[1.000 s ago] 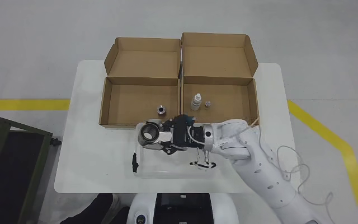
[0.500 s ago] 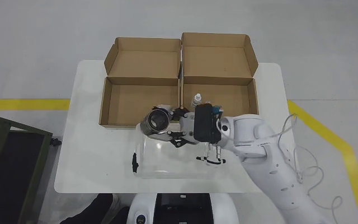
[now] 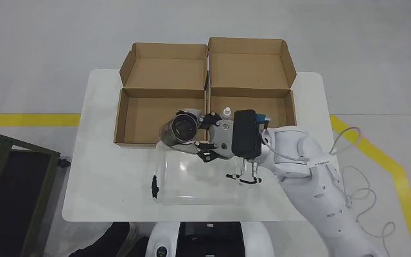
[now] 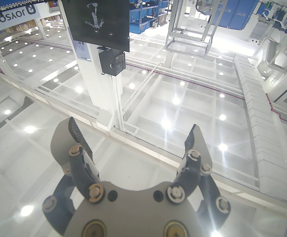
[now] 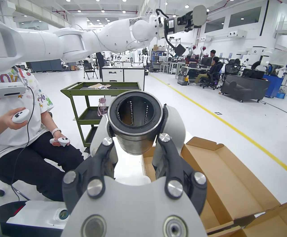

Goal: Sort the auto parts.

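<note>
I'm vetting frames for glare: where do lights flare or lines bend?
Left wrist view: ceiling lamps flare behind the left gripper, and the ceiling grid bows. Right wrist view: even light on the metal sleeve. Top view: no strong glare on the table.

Mirrored brand lettering on a white banner.

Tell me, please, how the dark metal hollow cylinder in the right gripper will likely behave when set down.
The dark metal hollow cylinder looks thick-walled, so it is probably stiff and heavy for its size. Its smooth round side suggests it may roll if laid sideways.
</note>
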